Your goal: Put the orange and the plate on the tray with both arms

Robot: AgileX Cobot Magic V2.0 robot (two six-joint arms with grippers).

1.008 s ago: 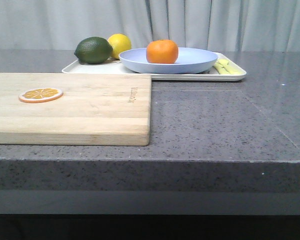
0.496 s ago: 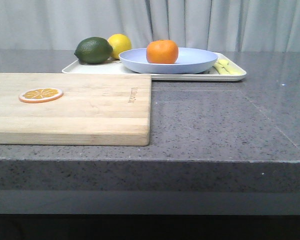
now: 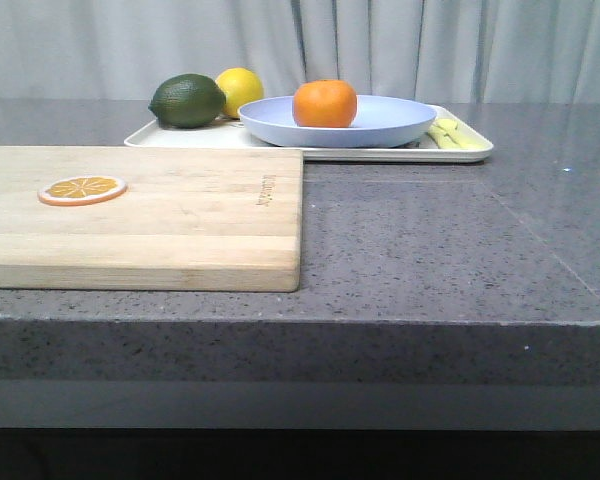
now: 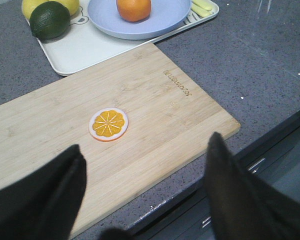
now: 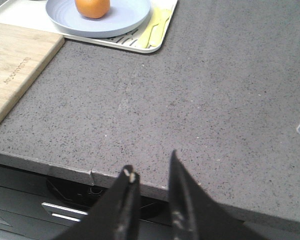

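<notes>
The orange (image 3: 324,103) sits in the pale lavender-blue plate (image 3: 390,120), which rests on the white tray (image 3: 460,152) at the back of the table. The left wrist view shows the orange (image 4: 134,8), plate (image 4: 165,20) and tray (image 4: 75,50) far off. The right wrist view shows the orange (image 5: 92,7), plate (image 5: 125,15) and tray (image 5: 135,45) too. My left gripper (image 4: 145,145) is wide open and empty over the table's front edge. My right gripper (image 5: 151,162) is empty, its jaws a narrow gap apart, at the front edge. Neither shows in the front view.
A wooden cutting board (image 3: 140,215) lies at the front left with a thin orange slice (image 3: 81,188) on it. A dark green lime (image 3: 187,100) and a yellow lemon (image 3: 242,85) sit on the tray's left part. Pale yellow strips (image 3: 450,135) lie at its right end.
</notes>
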